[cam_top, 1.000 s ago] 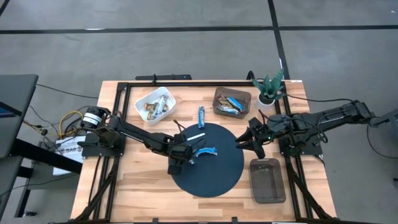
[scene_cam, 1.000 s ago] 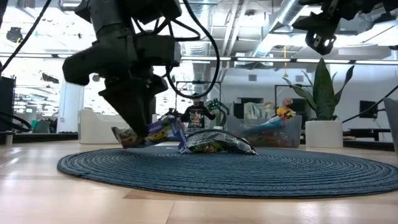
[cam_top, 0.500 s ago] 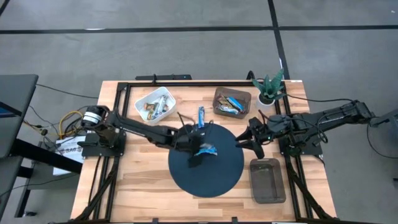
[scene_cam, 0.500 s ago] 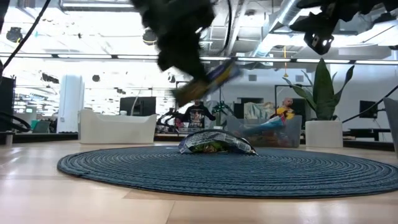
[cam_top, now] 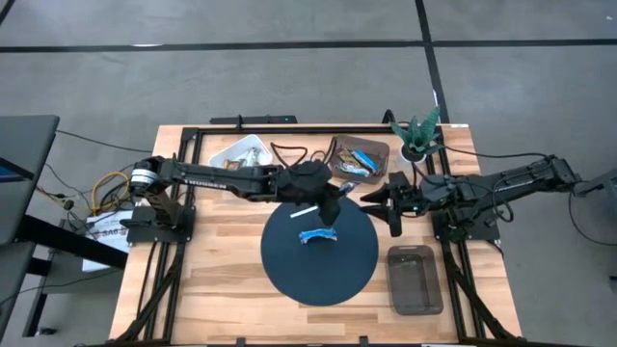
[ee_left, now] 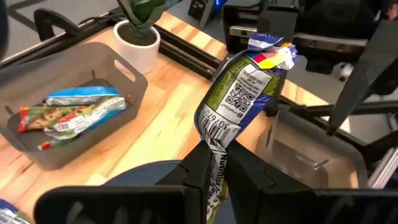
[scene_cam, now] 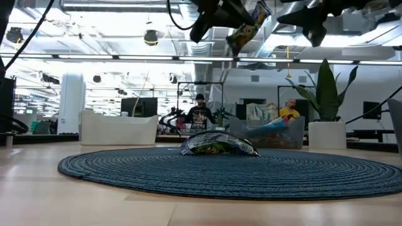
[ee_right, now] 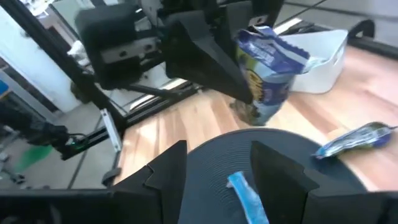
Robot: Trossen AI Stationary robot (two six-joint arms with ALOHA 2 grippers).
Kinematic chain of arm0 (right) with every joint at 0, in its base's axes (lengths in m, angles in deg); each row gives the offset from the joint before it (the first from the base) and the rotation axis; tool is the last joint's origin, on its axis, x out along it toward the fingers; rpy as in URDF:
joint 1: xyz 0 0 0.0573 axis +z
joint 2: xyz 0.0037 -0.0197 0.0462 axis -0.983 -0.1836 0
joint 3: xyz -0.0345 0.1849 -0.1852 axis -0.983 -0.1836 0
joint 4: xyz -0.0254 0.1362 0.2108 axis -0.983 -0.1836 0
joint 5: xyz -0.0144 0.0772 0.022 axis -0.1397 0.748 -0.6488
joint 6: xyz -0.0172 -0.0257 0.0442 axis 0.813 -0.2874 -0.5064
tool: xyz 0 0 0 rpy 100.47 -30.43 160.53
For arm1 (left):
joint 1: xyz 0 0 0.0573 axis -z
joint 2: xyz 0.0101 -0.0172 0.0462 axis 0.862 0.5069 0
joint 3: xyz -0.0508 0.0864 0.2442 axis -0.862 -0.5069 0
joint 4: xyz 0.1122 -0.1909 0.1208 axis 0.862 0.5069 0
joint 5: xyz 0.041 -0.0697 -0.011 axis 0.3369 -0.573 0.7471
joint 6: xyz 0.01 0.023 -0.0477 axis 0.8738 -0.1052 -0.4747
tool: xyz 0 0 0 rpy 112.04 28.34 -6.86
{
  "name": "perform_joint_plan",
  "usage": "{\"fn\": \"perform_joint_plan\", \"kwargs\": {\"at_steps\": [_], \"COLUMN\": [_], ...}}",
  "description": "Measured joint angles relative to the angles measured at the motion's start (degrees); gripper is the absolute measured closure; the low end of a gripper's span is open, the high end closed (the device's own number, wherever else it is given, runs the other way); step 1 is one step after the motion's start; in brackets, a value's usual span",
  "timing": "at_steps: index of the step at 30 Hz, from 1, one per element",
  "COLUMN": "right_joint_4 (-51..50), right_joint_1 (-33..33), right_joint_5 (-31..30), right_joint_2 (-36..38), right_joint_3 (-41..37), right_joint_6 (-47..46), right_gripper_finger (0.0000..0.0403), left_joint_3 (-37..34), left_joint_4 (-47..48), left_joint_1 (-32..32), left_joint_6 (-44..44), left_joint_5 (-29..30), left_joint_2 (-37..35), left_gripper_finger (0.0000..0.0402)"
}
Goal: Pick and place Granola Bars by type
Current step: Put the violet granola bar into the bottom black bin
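My left gripper [cam_top: 332, 204] hovers high over the far right part of the round dark mat [cam_top: 318, 265], shut on a multicoloured granola bar [ee_left: 244, 90]. The low view shows that bar [scene_cam: 248, 28] well above the table. A blue foil bar [cam_top: 316, 234] lies flat on the mat, also seen in the low view [scene_cam: 217, 144]. Several bars lie in the dark far bin [cam_top: 359, 157]. My right gripper [cam_top: 384, 204] is open and in the air at the mat's right edge, pointing at the left gripper. My left gripper pinches the multicoloured bar by one end of its wrapper [ee_left: 216, 146] between its two fingers [ee_left: 198, 167]. The rest of the bar sticks out past the fingertips, crumpled and tilted. It is lifted clear of the mat.
A white bin [cam_top: 239, 154] with bars sits far left, partly under the left arm. An empty grey bin [cam_top: 415, 280] stands to the right of the mat. A thin white strip [cam_top: 304, 212] lies on the mat. A potted plant [cam_top: 416, 140] stands at the far right corner.
My left gripper has risen from the mat's left part with the multicoloured bar and swung toward the table's far right, toward the dark bin. The bar is now lifted high off the mat. The blue bar stays on the mat. My right gripper has shifted slightly.
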Motion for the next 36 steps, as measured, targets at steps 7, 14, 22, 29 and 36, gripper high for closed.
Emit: {"fn": "perform_joint_plan", "kwargs": {"at_steps": [7,14,22,29,36], "right_joint_4": [1.28,8.58,11.80,18.60,19.63], "right_joint_1": [-2.28,-4.61,-4.51,-4.51,-4.48], "right_joint_5": [-4.20,-4.31,-4.02,-2.54,-2.41], "right_joint_2": [-0.02,-0.02,-0.50,-3.70,-4.94], "right_joint_3": [0.00,0.00,0.00,0.00,0.66], "right_joint_6": [1.08,4.76,7.84,8.92,9.02], "right_gripper_finger": [0.0172,0.0128,0.0127,0.0134,0.0200], "left_joint_3": [0.34,0.34,0.34,0.34,0.34], "left_joint_4": [-4.81,-5.99,-12.05,-13.61,-13.46], "left_joint_1": [-0.19,-0.19,-0.35,-0.87,-0.87], "left_joint_6": [-2.65,-4.04,-4.13,-5.19,-4.89], "left_joint_5": [-3.84,-4.11,-5.52,-9.33,-8.21], "left_joint_2": [0.00,0.00,0.00,0.26,0.28], "left_gripper_finger": [0.0372,0.0371,0.0373,0.0373,0.0374]}}
